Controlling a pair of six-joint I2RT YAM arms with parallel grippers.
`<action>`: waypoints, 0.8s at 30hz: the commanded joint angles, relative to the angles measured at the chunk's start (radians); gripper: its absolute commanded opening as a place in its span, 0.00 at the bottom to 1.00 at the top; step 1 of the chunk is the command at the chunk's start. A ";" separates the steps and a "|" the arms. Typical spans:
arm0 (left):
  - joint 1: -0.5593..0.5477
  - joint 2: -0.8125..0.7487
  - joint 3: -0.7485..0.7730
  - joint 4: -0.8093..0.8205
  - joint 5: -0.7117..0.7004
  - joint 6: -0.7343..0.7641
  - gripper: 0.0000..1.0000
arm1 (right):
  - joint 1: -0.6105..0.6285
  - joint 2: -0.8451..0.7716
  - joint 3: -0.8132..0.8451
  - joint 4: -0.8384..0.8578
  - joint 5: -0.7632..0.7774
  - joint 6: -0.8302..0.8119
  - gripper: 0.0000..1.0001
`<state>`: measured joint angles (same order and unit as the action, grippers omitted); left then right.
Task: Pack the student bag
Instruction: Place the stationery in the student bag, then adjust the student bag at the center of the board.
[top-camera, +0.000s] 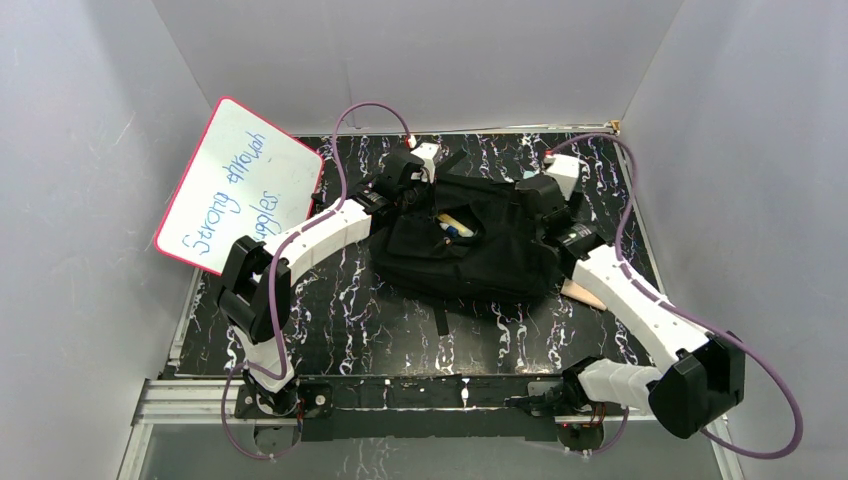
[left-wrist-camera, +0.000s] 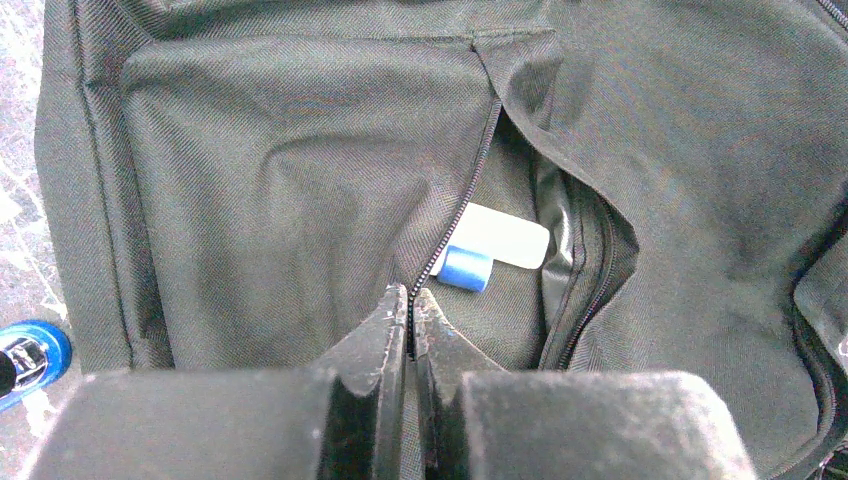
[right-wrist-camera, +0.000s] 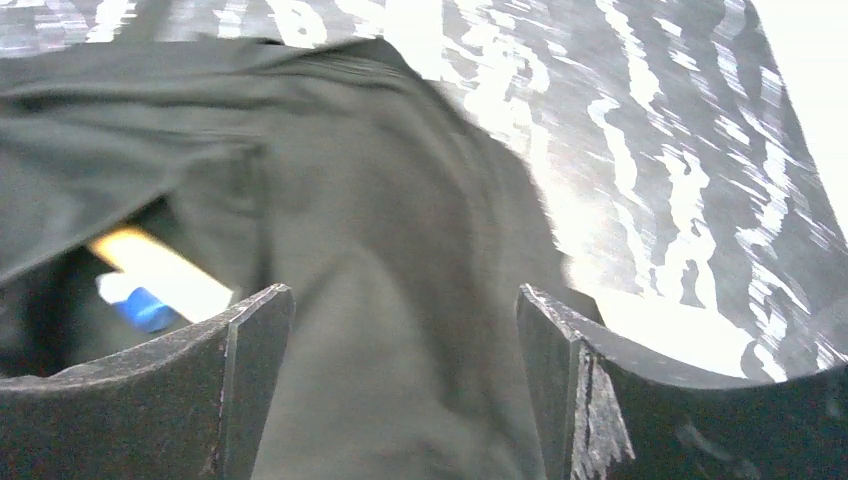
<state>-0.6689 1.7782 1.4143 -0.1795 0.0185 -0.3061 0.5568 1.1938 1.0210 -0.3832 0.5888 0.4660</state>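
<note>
The student bag (top-camera: 465, 255) lies slumped on the marbled table (top-camera: 330, 320), soft, floppy, probably light; its stiffer zipper edge looks the surest hold; at its left, the left gripper (left-wrist-camera: 410, 296) pinches that pocket edge tight; over its right, the right gripper (right-wrist-camera: 405, 295) gapes wide, holding nothing; inside its open pocket sits a blue-capped marker (left-wrist-camera: 500, 240).
</note>
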 joint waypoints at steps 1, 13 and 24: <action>0.018 -0.061 -0.004 0.001 -0.019 0.015 0.00 | -0.084 -0.033 0.034 -0.275 0.221 0.111 0.92; 0.018 -0.045 -0.003 0.002 0.018 0.006 0.00 | -0.369 0.045 -0.121 -0.066 -0.316 -0.082 0.94; 0.017 -0.026 0.005 0.001 0.040 -0.001 0.00 | -0.384 -0.046 -0.104 -0.103 -0.209 -0.084 0.90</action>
<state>-0.6628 1.7786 1.4143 -0.1795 0.0563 -0.3103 0.1761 1.2259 0.8654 -0.4652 0.2829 0.3885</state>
